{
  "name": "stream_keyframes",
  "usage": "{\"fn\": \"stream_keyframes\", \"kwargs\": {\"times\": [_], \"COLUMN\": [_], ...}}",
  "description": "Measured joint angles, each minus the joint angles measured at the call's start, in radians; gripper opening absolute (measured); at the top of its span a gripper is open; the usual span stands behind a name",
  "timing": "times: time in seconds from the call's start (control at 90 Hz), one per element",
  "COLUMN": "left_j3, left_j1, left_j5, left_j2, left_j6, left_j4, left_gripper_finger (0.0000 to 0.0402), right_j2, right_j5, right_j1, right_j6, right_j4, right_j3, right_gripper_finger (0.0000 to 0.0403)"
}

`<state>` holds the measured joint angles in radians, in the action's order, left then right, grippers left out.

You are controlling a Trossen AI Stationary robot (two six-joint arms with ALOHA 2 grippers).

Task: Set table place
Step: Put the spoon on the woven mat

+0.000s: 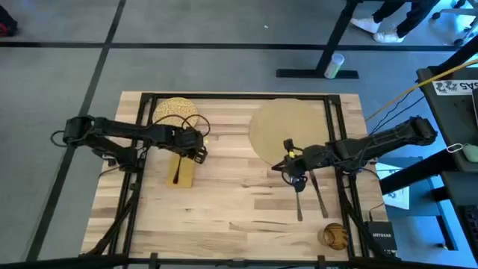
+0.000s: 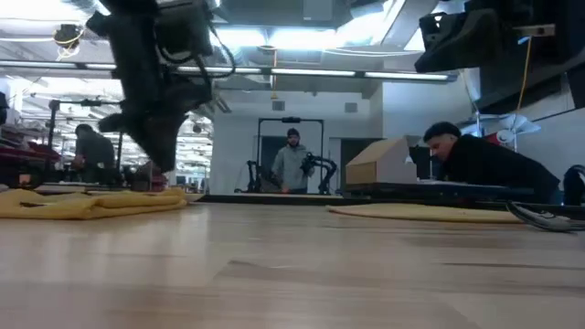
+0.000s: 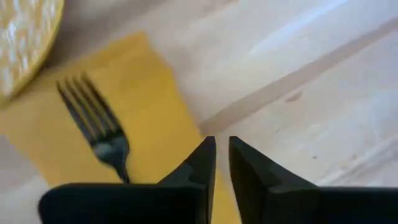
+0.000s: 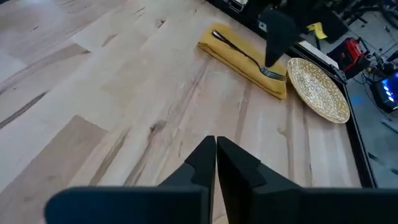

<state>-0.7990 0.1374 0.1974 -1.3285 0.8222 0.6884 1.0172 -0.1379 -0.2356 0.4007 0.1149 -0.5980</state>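
Note:
The round tan mat, the place (image 1: 287, 128), lies flat on the table (image 1: 239, 217) at the far right. A speckled plate (image 1: 175, 112) sits at the far left. Nearer than it lies a mustard napkin (image 1: 181, 170) with a dark fork (image 3: 93, 118) on top. My left gripper (image 3: 222, 149) hangs shut just above the napkin's far right edge, with nothing between its fingers. My right gripper (image 4: 216, 146) is shut and empty, high over the bare wood by the mat's near edge. Two dark utensils (image 1: 310, 198) lie on the table just nearer than it.
A small round brown object (image 1: 334, 235) stands at the near right corner. A black metal frame (image 1: 142, 119) crosses the table's left, right and far sides. Bare wood lies between the napkin and the utensils. People show in the room behind the table.

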Motion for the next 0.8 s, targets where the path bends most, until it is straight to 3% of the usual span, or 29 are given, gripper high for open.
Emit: {"fn": "stream_keyframes", "kwargs": {"times": [0.467,0.8], "left_j3": [-0.005,-0.005], "left_j1": [0.211,0.347], "left_j5": [0.001,0.001], "left_j2": [0.0,0.0], "left_j6": [-0.41,-0.529], "left_j4": [0.077,0.08], "left_gripper_finger": [0.0001,0.0], "right_j2": [0.0,0.0], "right_j5": [-0.009,-0.038], "right_j1": [0.0,0.0], "right_j6": [0.0,0.001], "right_j4": [0.0,-0.001], "right_j3": [0.0,0.0], "right_gripper_finger": [0.0005,0.0005]}}
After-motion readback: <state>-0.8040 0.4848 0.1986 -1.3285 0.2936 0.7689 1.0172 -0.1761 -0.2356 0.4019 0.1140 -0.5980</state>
